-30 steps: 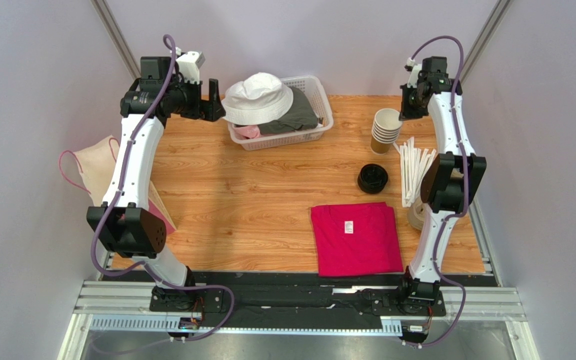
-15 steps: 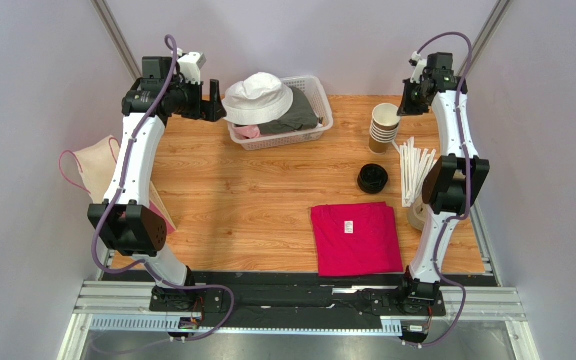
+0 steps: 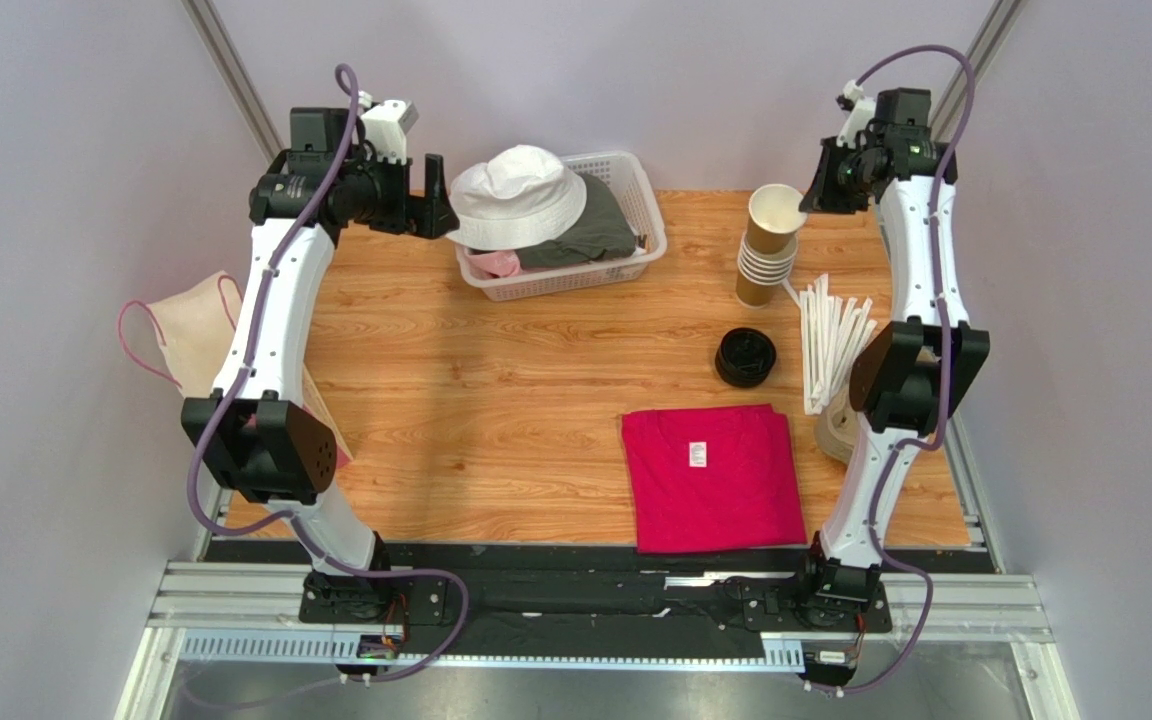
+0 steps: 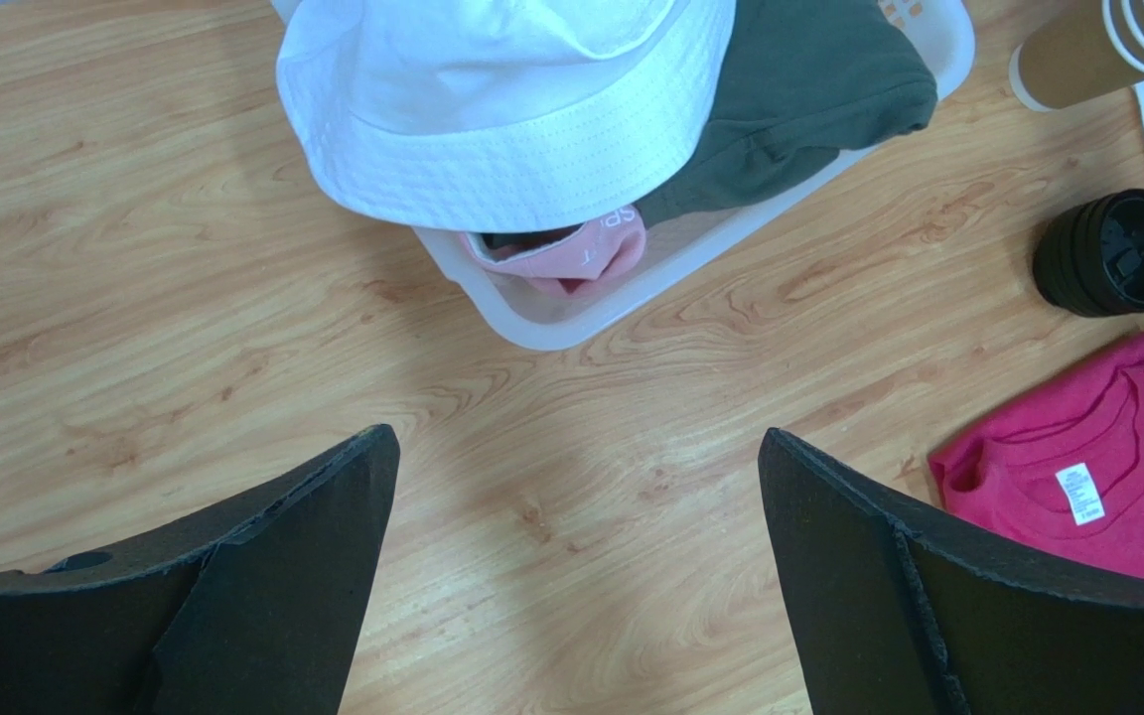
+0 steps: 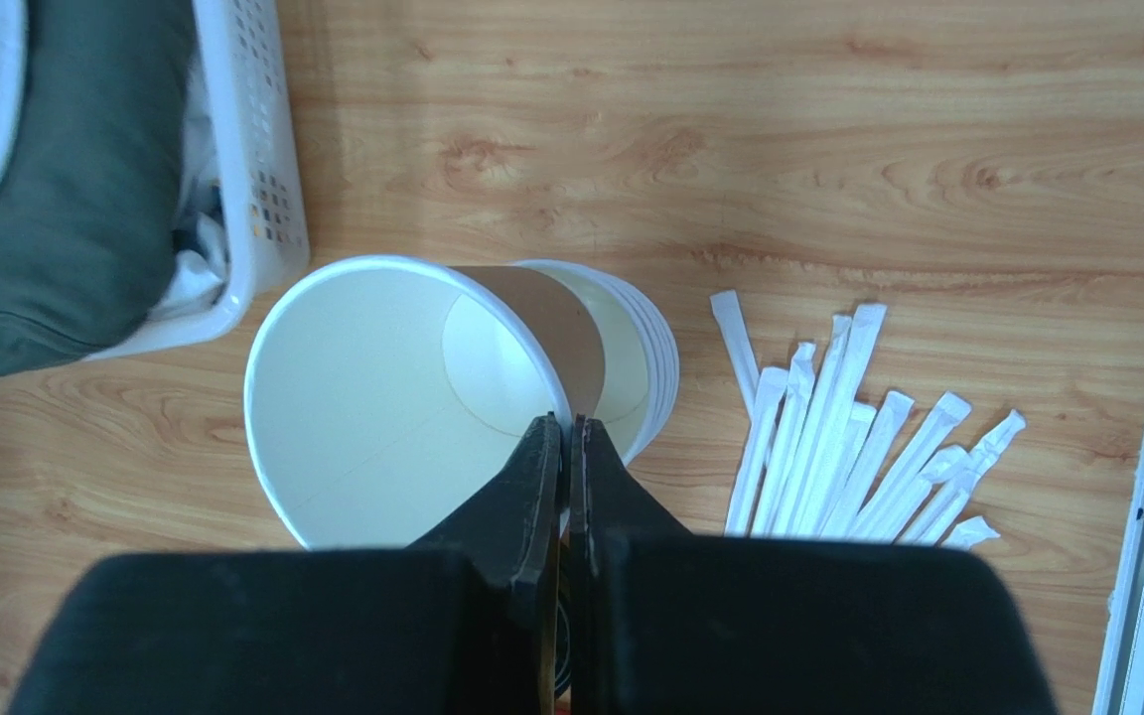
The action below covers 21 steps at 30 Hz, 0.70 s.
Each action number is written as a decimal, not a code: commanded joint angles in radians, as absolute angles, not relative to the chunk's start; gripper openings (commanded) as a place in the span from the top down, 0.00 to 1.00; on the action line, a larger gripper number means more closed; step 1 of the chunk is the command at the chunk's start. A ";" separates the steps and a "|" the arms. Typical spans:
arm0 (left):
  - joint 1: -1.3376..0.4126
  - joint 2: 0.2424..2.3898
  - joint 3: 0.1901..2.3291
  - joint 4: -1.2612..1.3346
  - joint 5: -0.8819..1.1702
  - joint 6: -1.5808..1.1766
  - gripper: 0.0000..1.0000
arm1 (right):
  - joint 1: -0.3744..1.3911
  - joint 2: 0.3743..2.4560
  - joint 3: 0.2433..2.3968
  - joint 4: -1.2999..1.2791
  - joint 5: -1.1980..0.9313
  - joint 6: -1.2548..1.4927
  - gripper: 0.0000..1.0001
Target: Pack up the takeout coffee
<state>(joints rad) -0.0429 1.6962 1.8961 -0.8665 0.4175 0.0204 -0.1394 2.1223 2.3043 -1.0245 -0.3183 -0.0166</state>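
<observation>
My right gripper (image 5: pixel 565 428) is closed tight, its two fingers pinched on the rim of a tan paper cup (image 5: pixel 369 402). The cup hangs tilted from my fingertips. Its wide mouth is turned up at my wrist camera, white inside with a thin rolled rim, and a strip of tan wall shows along one side. Its base points down into the stack of cups (image 5: pixel 630 350) directly below my fingertips, and I cannot tell whether it is clear of the stack or sits in it. Wrapped straws (image 5: pixel 847 432) lie fanned on the worktop (image 5: pixel 772 134), near my fingers on the side away from the cup's mouth.

My left gripper (image 4: pixel 575 441) is spread wide and holds nothing, hovering over bare wood. Ahead of it is the white basket (image 4: pixel 578 316) with a white hat (image 4: pixel 504 90) on top. The black lids (image 4: pixel 1115 250) stand well off to its right.
</observation>
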 commanded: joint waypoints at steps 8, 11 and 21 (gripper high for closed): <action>-0.046 1.684 1.971 -0.861 0.462 0.023 0.01 | -0.146 1.878 2.327 -0.988 -0.610 0.023 1.00; -0.043 1.666 1.957 -0.859 0.465 0.026 0.01 | -0.080 1.829 2.244 -0.989 -0.647 0.008 1.00; -0.006 1.603 1.824 -0.830 0.636 0.054 0.01 | 0.323 1.703 1.743 -0.723 -0.514 -0.006 1.00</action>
<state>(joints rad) -0.0139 1.6733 1.8877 -0.8684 0.5228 0.0231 0.2031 1.7363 1.8801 -0.9001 -0.5690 -0.0120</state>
